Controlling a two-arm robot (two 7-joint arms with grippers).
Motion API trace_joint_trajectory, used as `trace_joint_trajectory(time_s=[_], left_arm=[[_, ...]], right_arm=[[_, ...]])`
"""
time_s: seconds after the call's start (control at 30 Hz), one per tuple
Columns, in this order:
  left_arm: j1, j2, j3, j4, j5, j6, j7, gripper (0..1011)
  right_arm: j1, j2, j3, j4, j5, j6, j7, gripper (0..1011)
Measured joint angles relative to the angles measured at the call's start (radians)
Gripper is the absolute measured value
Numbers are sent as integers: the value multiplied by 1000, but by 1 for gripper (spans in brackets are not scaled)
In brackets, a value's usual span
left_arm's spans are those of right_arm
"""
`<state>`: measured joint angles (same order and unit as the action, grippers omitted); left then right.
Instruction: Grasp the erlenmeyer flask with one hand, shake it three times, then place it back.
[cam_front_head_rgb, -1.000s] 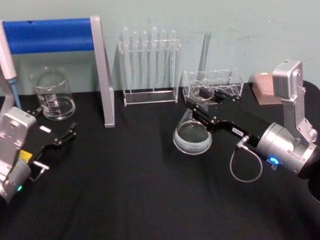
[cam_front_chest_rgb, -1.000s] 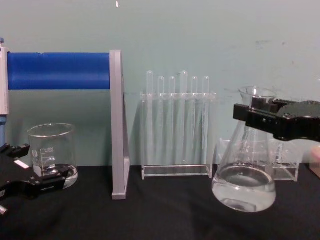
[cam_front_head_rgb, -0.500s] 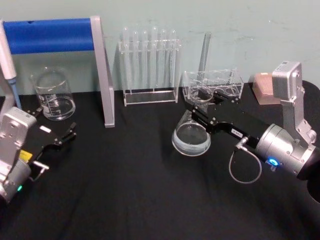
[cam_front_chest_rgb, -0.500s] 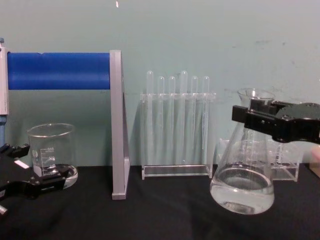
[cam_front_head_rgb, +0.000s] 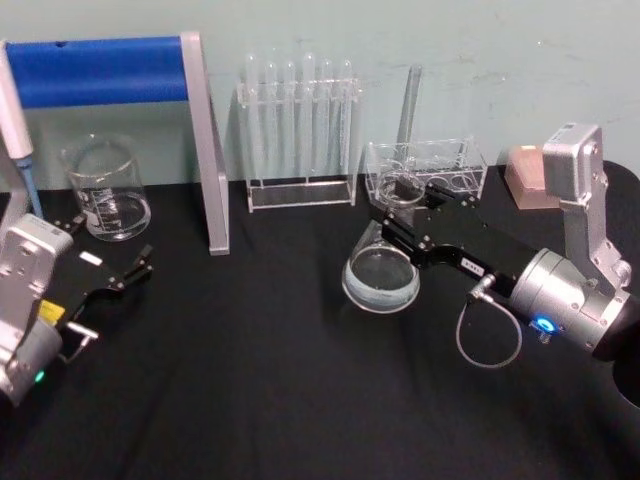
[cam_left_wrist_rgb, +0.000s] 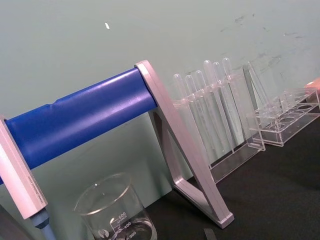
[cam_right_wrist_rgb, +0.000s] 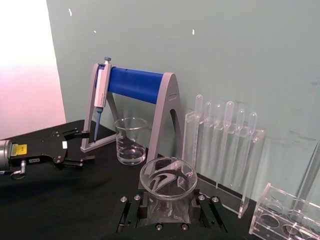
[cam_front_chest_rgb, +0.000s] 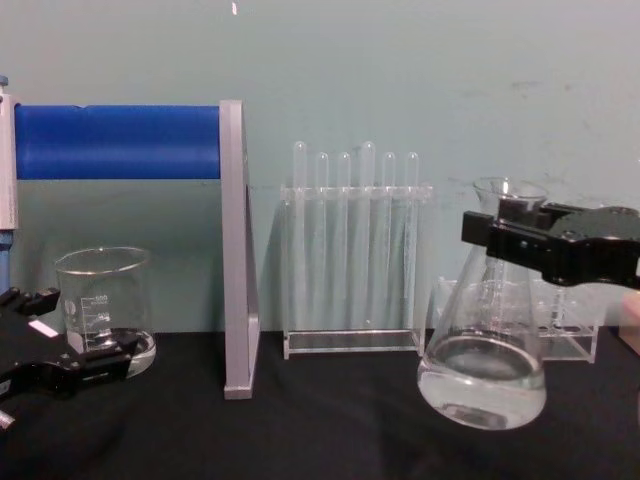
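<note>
The erlenmeyer flask (cam_front_head_rgb: 382, 280) is clear glass with clear liquid in its wide base (cam_front_chest_rgb: 484, 385). It sits right of centre over the black table, leaning slightly. My right gripper (cam_front_head_rgb: 398, 212) is shut on its neck just under the flared rim (cam_right_wrist_rgb: 167, 177), and its black fingers (cam_front_chest_rgb: 520, 240) clamp the glass from both sides. Whether the base touches the table I cannot tell. At the near left, my left gripper (cam_front_head_rgb: 108, 247) rests low and open, holding nothing, just in front of a beaker.
A glass beaker (cam_front_head_rgb: 105, 190) stands at the back left beside a blue-barred pipette stand (cam_front_head_rgb: 100, 70). A test tube rack (cam_front_head_rgb: 300, 130) and a clear plastic rack (cam_front_head_rgb: 425, 165) line the back wall, close behind the flask. A pink block (cam_front_head_rgb: 530, 175) lies at the far right.
The right gripper has kept the flask almost in place. The liquid still sits in the base. The left arm has not moved.
</note>
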<state>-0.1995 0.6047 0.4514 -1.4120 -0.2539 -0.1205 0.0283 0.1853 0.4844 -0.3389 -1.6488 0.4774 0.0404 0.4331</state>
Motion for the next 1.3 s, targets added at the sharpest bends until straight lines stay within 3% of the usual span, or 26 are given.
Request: trace_joint_trajectory(time_s=[0.93, 1.13, 1.3], left_arm=[[0, 0, 0, 0, 0, 0, 0, 1001], [0, 0, 0, 0, 0, 0, 0, 1001], [0, 0, 0, 0, 0, 0, 0, 1000]], right_arm=[[-2, 2, -2, -4, 4, -2, 0, 456], [-1, 4, -22, -11, 4, 1, 19, 456], [0, 8, -60, -28, 6, 9, 53, 456]])
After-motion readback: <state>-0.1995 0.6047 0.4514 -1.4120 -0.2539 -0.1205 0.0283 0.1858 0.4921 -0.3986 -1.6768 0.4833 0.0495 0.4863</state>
